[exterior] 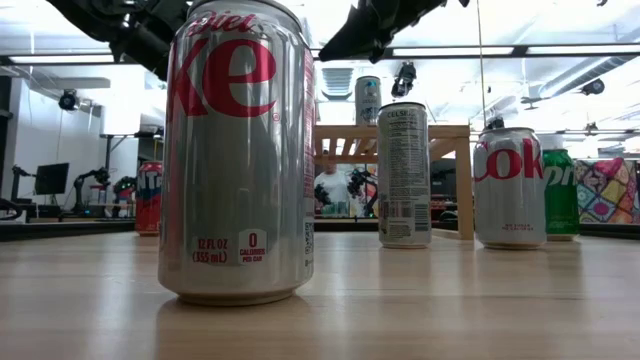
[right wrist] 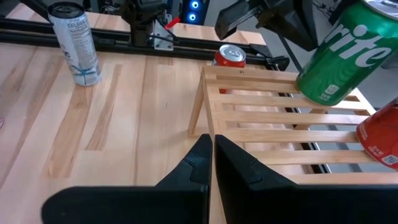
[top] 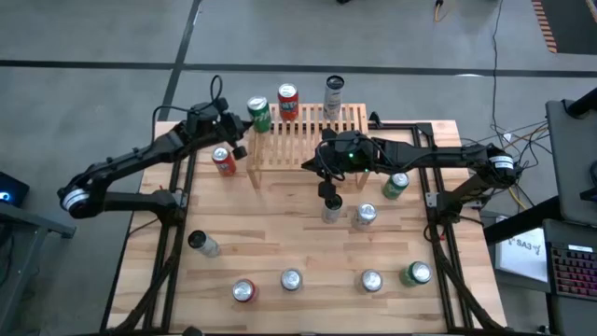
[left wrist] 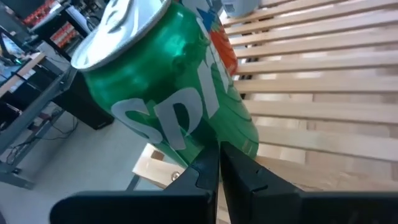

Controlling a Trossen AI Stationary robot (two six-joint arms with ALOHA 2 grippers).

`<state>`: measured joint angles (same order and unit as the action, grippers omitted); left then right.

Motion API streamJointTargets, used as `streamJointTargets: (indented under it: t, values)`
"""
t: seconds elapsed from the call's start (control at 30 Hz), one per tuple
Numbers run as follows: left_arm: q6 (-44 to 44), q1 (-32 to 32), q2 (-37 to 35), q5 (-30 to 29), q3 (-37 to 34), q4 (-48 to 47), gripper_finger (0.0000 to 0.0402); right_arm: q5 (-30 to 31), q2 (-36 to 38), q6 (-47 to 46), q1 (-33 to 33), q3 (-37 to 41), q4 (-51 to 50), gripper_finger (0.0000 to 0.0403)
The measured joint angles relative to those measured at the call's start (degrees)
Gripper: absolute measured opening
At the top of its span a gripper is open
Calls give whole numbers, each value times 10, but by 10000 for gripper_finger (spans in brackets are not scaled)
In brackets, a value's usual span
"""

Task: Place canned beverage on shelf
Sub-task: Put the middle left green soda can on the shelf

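As overhead shows it, the green can [left wrist: 180, 106] stands on the shelf [left wrist: 323, 93]

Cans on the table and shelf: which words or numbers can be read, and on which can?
"12 FL OZ (355 mL)", "0": nearest silver can.
"Cok", cut off: silver can further back.
"Spr", partly hidden: green can on the shelf.
Tall slim can: print too small.

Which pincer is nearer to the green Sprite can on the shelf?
Left. The left pincer sits just beside the Sprite can; the right pincer is off the shelf, over the table.
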<state>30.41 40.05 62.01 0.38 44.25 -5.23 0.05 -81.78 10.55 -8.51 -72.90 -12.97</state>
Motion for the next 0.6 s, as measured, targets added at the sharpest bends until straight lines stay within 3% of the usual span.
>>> streamJointTargets:
  t: [0.47,0.6]
  values:
    - [-15,2,7,6,0,-1,0,0,0,0,0,1,0,9]
    - [-26,1,9,76,0,-18,0,0,0,0,0,4,0,9]
